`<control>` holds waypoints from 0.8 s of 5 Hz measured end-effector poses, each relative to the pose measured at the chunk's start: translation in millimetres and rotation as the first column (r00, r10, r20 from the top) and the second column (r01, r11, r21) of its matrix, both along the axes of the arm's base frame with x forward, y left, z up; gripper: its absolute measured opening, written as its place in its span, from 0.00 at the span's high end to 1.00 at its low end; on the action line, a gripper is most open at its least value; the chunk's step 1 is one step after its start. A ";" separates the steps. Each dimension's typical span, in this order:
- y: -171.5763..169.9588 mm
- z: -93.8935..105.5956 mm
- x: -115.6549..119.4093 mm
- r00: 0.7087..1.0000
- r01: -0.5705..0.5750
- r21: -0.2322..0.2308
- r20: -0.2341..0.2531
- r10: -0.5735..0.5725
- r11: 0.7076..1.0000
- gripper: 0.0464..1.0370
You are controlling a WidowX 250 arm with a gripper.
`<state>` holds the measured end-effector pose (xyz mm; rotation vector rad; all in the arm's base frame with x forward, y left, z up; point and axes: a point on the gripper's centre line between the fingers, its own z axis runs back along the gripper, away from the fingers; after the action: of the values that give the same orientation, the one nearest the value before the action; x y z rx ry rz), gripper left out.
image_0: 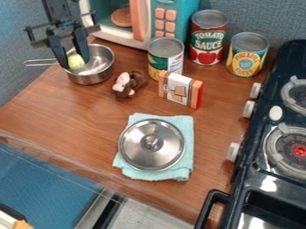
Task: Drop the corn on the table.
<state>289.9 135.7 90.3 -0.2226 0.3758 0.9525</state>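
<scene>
Corn [76, 61], pale yellow-green, small, rounded, toy-like: 1 pc., at mouth of round silver metal saucepan [92, 79], b/w fingertips of black two-finger gripper [74, 63]. Fingers part-closed, gap approx. corn's width, w/ corn seemingly pinched b/w them; we can't tell if its underside touches the pan.

Reason for hold, as we judge: one finger per side, tips low, so corn may be lifted clear of pan's rim, then let go on brown wood-grain table [71, 107]. Nearest bare spot for us: in front of pan. Risk: corn clipping the rim or slipping back in.

Other stock, ref. pan: brown-and-cream plush toy [134, 80], just beside; round silver lid w/ knob [140, 154], well apart, nearer camera, flat on folded pale-blue cloth [186, 134], prob. as a pad so it won't slide.

Corn, appearance: paler than pan's surroundings, smooth-looking, upper end rounded; sides partly hidden by fingers; kernels, if any, too small for us to tell.
</scene>
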 end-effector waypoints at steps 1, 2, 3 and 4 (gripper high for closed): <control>4.4 -6.5 5.9 1.000 -0.009 -0.002 0.003 0.009 1.000 0.65; 9.0 -10.0 10.3 0.999 -0.031 -0.015 0.005 0.031 0.999 0.65; 12.6 -13.4 10.7 0.998 -0.056 -0.020 -0.004 0.056 0.998 0.65; 13.1 -12.7 11.1 0.996 -0.087 -0.038 -0.015 0.086 0.996 0.65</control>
<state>301.0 148.8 77.6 -0.2696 0.3994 1.0327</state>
